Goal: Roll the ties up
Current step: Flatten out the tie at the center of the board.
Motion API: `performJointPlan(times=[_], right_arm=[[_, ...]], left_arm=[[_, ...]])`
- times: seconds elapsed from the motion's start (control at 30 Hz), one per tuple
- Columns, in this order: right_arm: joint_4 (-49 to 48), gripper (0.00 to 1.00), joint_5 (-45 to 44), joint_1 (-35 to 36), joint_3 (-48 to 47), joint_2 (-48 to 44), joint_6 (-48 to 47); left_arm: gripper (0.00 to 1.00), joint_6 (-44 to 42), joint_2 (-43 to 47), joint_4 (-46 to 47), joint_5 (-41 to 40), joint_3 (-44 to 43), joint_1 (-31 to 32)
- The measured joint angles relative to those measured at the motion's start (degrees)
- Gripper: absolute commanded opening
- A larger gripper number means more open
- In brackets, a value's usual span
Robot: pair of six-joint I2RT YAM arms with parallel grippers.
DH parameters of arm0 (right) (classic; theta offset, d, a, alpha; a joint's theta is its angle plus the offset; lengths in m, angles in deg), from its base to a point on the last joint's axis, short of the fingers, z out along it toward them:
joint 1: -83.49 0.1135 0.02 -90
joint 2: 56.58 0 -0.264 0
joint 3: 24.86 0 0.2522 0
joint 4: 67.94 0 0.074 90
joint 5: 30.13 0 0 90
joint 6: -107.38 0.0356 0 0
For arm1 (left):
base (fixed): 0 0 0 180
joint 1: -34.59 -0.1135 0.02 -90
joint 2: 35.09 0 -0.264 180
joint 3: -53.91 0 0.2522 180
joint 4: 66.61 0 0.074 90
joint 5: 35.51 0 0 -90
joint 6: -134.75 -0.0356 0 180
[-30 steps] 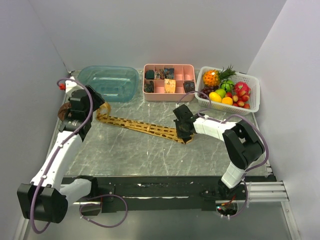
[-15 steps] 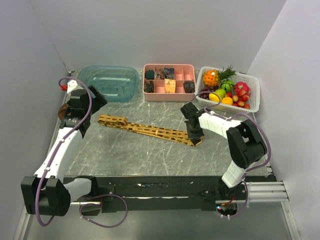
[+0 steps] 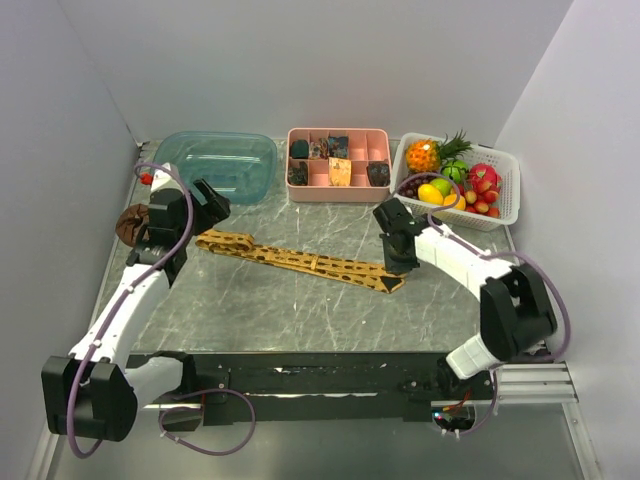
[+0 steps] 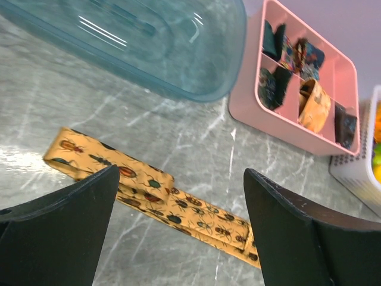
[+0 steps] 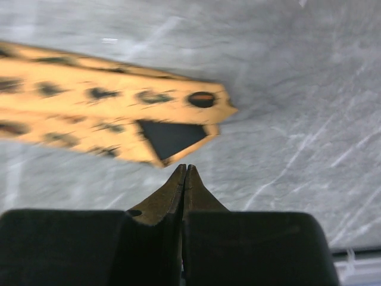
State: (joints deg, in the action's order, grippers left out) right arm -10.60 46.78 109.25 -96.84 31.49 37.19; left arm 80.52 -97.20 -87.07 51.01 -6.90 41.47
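The golden-yellow tie point(image 3: 300, 261) with dark beetle figures lies flat on the marble table, running from a folded left end to a pointed right end. My left gripper point(image 3: 208, 207) is open and empty above and just behind the folded end. In the left wrist view the tie point(image 4: 178, 208) lies below my left gripper point(image 4: 178, 176), whose fingers stand wide apart. My right gripper point(image 3: 399, 262) is shut and empty just behind the pointed end. In the right wrist view my right gripper point(image 5: 186, 168) sits close to the tie's tip point(image 5: 161, 134), whose dark underside shows, apart from it.
A clear teal tub point(image 3: 216, 165) stands at the back left. A pink divided tray point(image 3: 338, 181) holding rolled ties is at the back middle. A white basket of fruit point(image 3: 508, 190) is at the back right. A brown object point(image 3: 128, 222) lies by the left wall.
My left gripper let go of the tie's left end, which now lies flat, and moved down and right. My right gripper came off the tie and moved right, past its pointed end.
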Motion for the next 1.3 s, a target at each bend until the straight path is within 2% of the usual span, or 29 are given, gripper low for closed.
performJointPlan(times=[0.17,0.4,0.57,0.67,0.77,0.9,0.97,1.0,1.07,1.3], right_arm=[[-1.1,0.00,2.2,2.6,-2.0,-1.6,0.0],[-1.8,0.00,3.8,7.0,-5.4,10.7,0.3],[-0.3,0.00,3.3,8.3,-7.4,15.3,0.5],[0.7,0.00,2.4,8.3,-9.2,16.9,0.5],[1.8,0.00,2.1,8.3,-10.0,17.6,0.6],[2.2,0.00,2.0,7.7,-9.9,17.7,0.8],[2.4,0.00,2.1,6.7,-9.6,17.6,0.9],[2.6,0.00,2.1,6.1,-9.3,17.5,0.9],[2.9,0.00,2.0,4.6,-8.7,17.0,0.9],[5.7,0.00,0.5,1.0,-7.8,16.7,0.9]], left_arm=[[0.91,0.0,0.0,0.5,0.9,0.3,0.5],[0.94,0.0,-1.1,1.0,1.6,0.3,0.6],[0.96,-0.2,-1.2,1.6,2.4,0.3,0.8],[0.96,-0.6,-1.2,2.2,3.2,0.4,1.2],[0.90,-1.0,-1.2,3.2,4.0,0.8,2.4],[0.66,-1.9,-3.0,4.3,4.8,1.2,5.8],[0.44,-2.3,-5.0,5.8,5.3,1.5,8.2],[0.20,-2.0,-5.8,6.4,5.6,1.6,9.1],[0.01,-2.3,-8.0,7.4,6.3,2.0,11.5],[0.01,-2.1,-14.8,10.2,6.8,2.1,17.2]])
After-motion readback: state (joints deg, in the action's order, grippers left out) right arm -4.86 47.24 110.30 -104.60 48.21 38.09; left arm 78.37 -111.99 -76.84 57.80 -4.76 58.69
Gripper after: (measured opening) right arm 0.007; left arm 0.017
